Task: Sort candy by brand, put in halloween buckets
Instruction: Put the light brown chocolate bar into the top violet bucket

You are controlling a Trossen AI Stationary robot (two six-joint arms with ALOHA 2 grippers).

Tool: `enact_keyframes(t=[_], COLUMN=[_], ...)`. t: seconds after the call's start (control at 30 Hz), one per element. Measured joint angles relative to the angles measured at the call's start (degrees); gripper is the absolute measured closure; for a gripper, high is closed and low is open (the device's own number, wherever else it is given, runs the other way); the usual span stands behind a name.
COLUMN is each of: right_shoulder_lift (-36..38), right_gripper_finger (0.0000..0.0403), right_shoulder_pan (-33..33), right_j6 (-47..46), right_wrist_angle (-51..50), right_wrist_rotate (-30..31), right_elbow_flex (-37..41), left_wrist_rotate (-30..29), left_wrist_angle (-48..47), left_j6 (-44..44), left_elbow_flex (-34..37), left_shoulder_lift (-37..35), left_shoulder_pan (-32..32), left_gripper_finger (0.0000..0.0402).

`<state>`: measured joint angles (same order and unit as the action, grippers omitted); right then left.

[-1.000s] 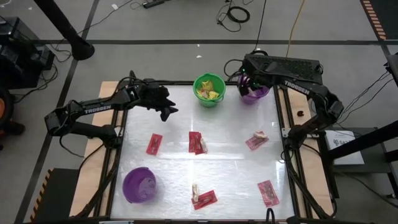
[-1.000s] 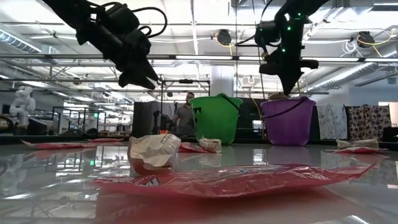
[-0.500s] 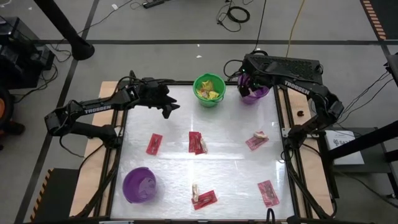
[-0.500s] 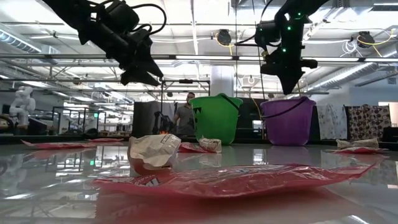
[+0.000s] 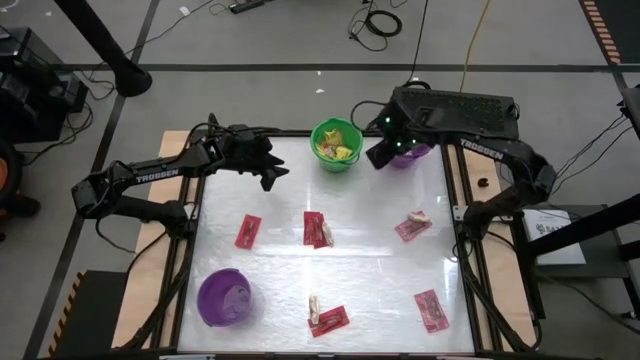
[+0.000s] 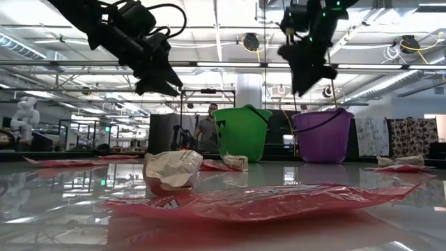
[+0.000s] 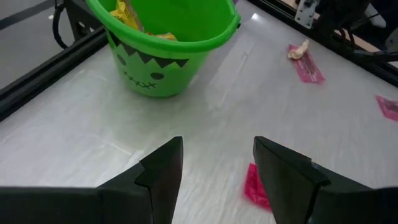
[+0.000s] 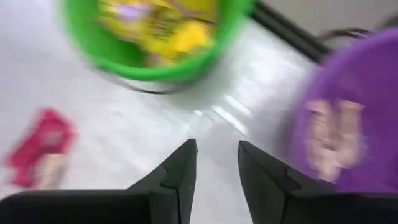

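Right tool (image 5: 378,157) is hanging empty, fingers apart, between the green bucket (image 5: 336,146) and far purple bucket (image 5: 408,152); left tool (image 5: 272,178), also apart, is waiting. Red candy (image 5: 317,229) is lying mid-surface.

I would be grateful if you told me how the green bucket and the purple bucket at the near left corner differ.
The green bucket stands at the table's far edge, upright, and holds yellow packets; it bears a black face. The near purple bucket sits at the near left corner, plain as far as the high view shows, its contents unclear. Both are small round pails of similar size.
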<state>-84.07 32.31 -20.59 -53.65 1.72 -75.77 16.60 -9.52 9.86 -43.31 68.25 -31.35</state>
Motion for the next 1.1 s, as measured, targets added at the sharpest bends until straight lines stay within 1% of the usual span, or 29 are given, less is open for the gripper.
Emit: enact_keyframes(t=[0.17,0.27,0.43,0.57,0.7,0.8,0.87,1.03,1.1], right_shoulder_lift=[0.14,-0.86,-4.43,-9.03,-13.98,-18.11,-20.41,-24.00,-24.95], right_gripper_finger=[0.0292,0.0292,0.0292,0.0292,0.0292,0.0292,0.0292,0.0292,0.0292], right_shoulder_pan=[-9.08,-15.37,-25.39,-31.02,-34.48,-35.80,-35.97,-35.91,-35.91], right_j6=[-6.02,-7.22,-7.31,-8.69,-11.94,-13.29,-14.78,-17.85,-18.21], right_wrist_angle=[5.70,10.74,16.60,18.53,21.31,24.58,26.41,30.34,30.33], right_wrist_rotate=[-0.54,0.33,5.51,6.03,6.31,8.70,10.27,10.36,10.34], right_elbow_flex=[0.00,-0.02,-0.02,-0.02,-0.02,-0.02,-0.01,0.00,0.00], left_wrist_rotate=[0.01,0.30,1.11,1.20,1.29,1.31,1.33,1.33,1.32], left_wrist_angle=[-0.18,-0.73,-1.86,-4.81,-7.17,-7.63,-7.56,-7.56,-7.56], left_j6=[-1.61,-3.79,-4.75,-4.79,-6.03,-7.68,-7.70,-8.14,-9.49], left_elbow_flex=[0.00,0.00,0.00,0.00,0.00,0.00,0.00,0.00,0.00], left_shoulder_lift=[0.00,0.00,0.00,0.00,0.00,0.00,0.00,0.00,0.00], left_shoulder_pan=[0.00,0.00,0.03,0.04,0.30,0.71,1.07,1.97,2.61], left_gripper_finger=[0.0198,0.0198,0.0198,0.0198,0.0198,0.0198,0.0198,0.0198,0.0198])
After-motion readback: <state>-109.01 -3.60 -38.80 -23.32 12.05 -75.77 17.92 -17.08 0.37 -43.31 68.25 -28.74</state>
